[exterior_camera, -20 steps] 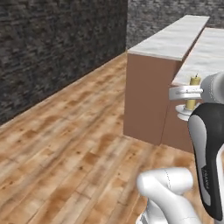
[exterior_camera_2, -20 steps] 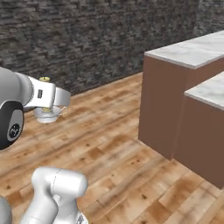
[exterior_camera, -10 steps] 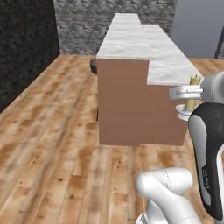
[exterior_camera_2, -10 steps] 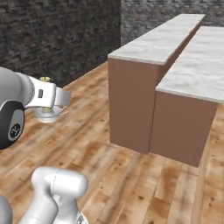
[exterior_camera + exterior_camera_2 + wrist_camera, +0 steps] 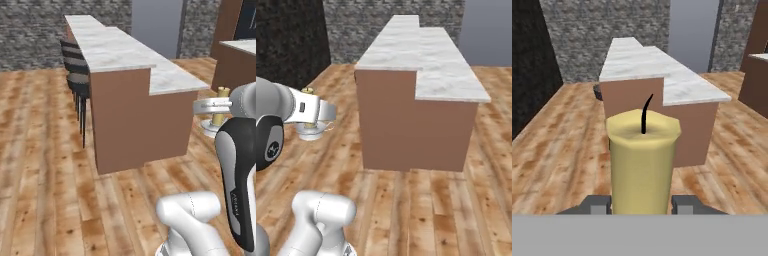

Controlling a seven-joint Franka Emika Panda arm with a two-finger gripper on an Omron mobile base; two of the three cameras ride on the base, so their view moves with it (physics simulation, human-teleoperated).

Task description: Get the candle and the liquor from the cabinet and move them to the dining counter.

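My gripper [image 5: 641,205] is shut on the candle [image 5: 643,160], a pale-yellow stick with a black wick that stands upright between the two fingertips [image 5: 597,204]. From the left base the candle [image 5: 221,102] and its silvery dish show beside the gripper [image 5: 216,107], held in the air to the right of the dining counter [image 5: 120,47]. From the right base the candle's top [image 5: 307,91] peeks over the gripper [image 5: 319,115], left of the dining counter [image 5: 421,55]. Ahead of the hand lies the dining counter [image 5: 647,65], end-on. The liquor and the cabinet are out of view.
Black stools [image 5: 75,67] line the counter's left side. A second marble-topped unit [image 5: 241,46] stands at the far right. A dark stone wall [image 5: 291,40] and a grey opening [image 5: 156,25] close the room behind. Wooden floor [image 5: 45,165] lies between me and the counter.
The whole picture has swung round as the base moved: the dining counter now lies end-on in front. The candle stays held in the gripper in the same pose.
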